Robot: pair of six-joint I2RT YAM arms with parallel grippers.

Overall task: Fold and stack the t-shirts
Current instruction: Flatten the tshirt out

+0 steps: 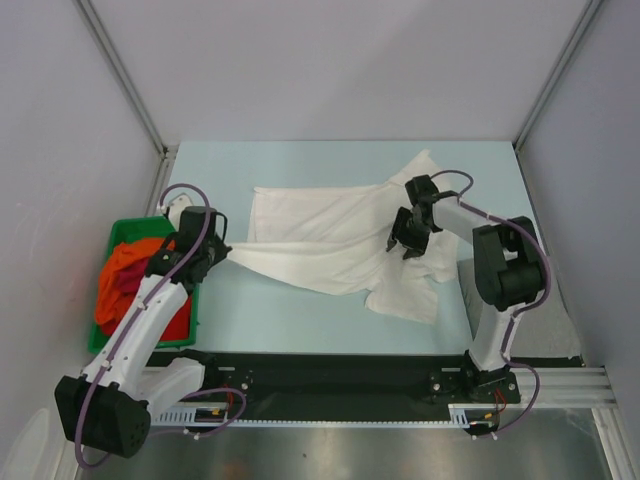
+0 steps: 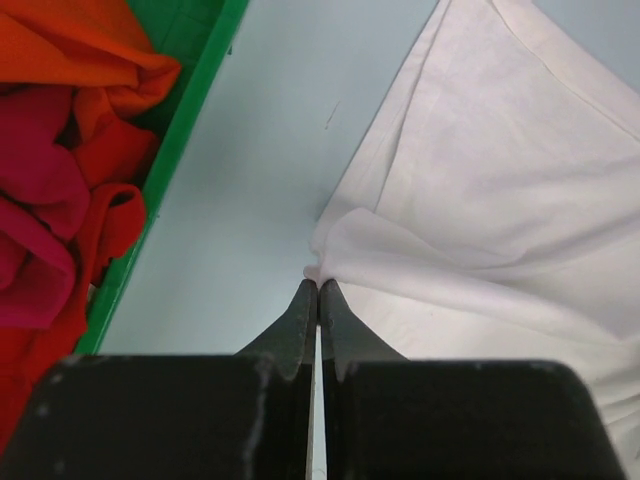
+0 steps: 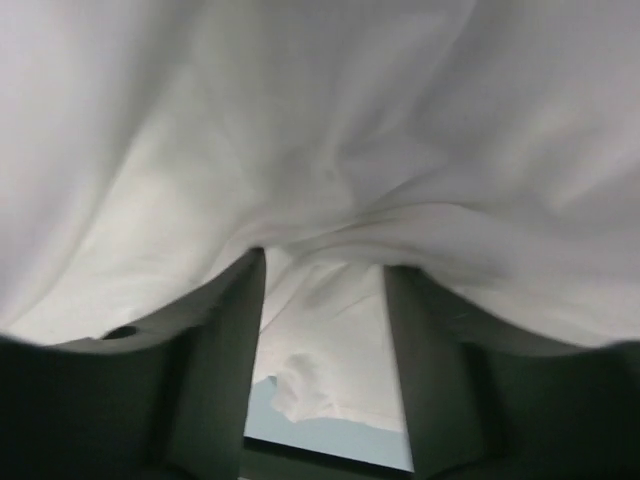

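Observation:
A white t-shirt (image 1: 320, 235) lies crumpled and spread across the middle of the light blue table. My left gripper (image 1: 222, 250) is shut on its left edge, pinching a small fold of white cloth (image 2: 500, 180) at the fingertips (image 2: 318, 285). My right gripper (image 1: 405, 245) points down into the shirt's right part. Its fingers (image 3: 225, 330) stand apart, and white fabric (image 3: 320, 120) drapes over their tips with nothing clamped between them. An orange t-shirt (image 1: 125, 265) and a dark red one (image 2: 35, 180) lie bunched in the bin.
The green plastic bin (image 1: 130, 228) stands at the table's left edge, its wall (image 2: 190, 130) close beside my left gripper. A flat grey patch (image 1: 555, 330) lies at the right behind the right arm. Grey walls enclose the table on three sides.

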